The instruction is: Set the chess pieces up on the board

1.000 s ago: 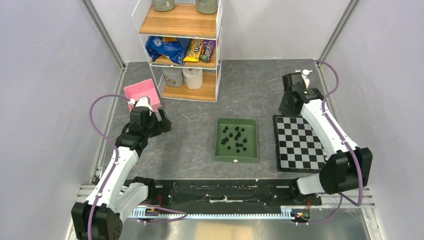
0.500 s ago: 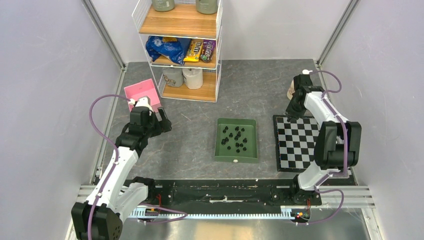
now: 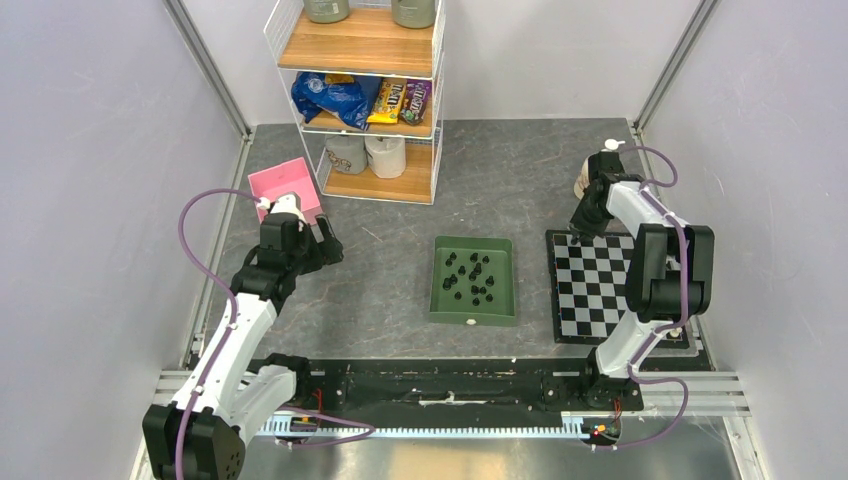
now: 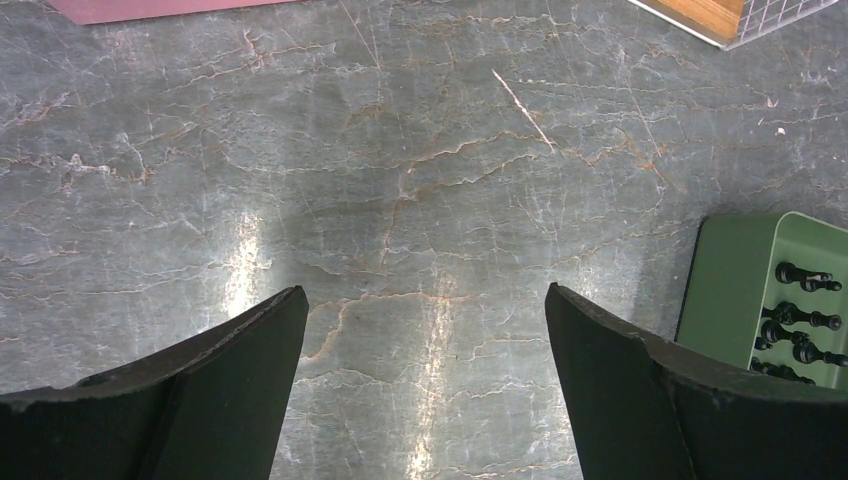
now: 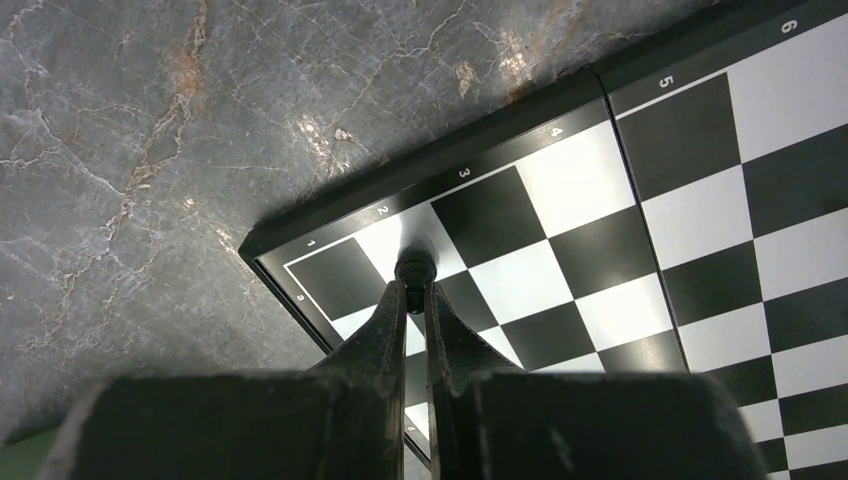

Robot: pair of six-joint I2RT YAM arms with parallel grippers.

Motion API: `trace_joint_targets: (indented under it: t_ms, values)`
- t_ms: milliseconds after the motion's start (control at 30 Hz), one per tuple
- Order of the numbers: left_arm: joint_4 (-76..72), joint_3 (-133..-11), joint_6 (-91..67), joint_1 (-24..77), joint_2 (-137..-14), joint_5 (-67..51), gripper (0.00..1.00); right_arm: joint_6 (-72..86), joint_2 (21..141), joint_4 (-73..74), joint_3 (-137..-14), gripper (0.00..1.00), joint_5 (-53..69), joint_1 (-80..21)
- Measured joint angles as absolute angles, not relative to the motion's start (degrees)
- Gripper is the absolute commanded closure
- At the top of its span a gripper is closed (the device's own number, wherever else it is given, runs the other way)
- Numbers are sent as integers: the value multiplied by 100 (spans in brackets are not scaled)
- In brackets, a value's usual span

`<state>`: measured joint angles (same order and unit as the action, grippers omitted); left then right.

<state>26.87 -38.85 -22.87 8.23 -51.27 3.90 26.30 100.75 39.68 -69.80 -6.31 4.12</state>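
Right gripper (image 5: 415, 295) — jaws almost closed, pinching one small black chess piece (image 5: 415, 267) over a white square near the far-left corner of the flat black-and-white checkered board (image 5: 700, 150). Left gripper (image 4: 425, 330) — jaws wide apart, empty, above the grey marbled tabletop (image 4: 400, 150). Other black pieces (image 3: 470, 277) lie in the green rectangular tray (image 3: 440, 300).

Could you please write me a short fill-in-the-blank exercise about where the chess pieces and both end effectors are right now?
1. The right end effector is shut on a small black chess piece at a ____ of the chessboard.
2. The left end effector hangs ____ over bare tabletop, holding nothing.
3. The other black chess pieces lie in the ____ tray.

Missing words: corner; open; green.
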Motion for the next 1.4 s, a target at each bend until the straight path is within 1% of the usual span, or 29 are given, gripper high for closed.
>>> trace_joint_targets:
  t_ms: [333,533,633,700,767,867,1000,1067,1200,1267,1400]
  values:
    - [2692,-3885,-2287,823,-5127,390,4,2613,10101,3802,-6976,86,-620,412]
    - [2692,-3885,-2287,823,-5127,390,4,2602,10101,3719,-6954,79,-604,412]
    - [2692,-3885,-2287,823,-5129,388,4,2591,10101,3704,-6912,82,-580,412]
    - [2692,-3885,-2287,823,-5135,388,4,2589,10101,3697,-6901,85,-578,412]
    - [2694,-3885,-2287,823,-5140,386,4,2585,10101,3695,-6901,85,-576,412]
    - [2692,-3885,-2287,823,-5140,388,4,2574,10101,3693,-6901,77,-576,412]
    - [2692,-3885,-2287,823,-5140,388,4,2545,10101,3701,-6901,69,-519,412]
    - [2692,-3885,-2287,823,-5140,386,4,2541,10101,3706,-6901,67,-486,412]
    - [2692,-3885,-2287,823,-5153,386,4,2515,10075,3747,-6901,58,-454,412]
    - [2692,-3885,-2287,823,-5159,386,4,2488,9990,3795,-6901,55,-451,412]
    - [2696,-3894,-2287,823,-5162,386,4,2445,9524,3940,-6904,46,-447,412]
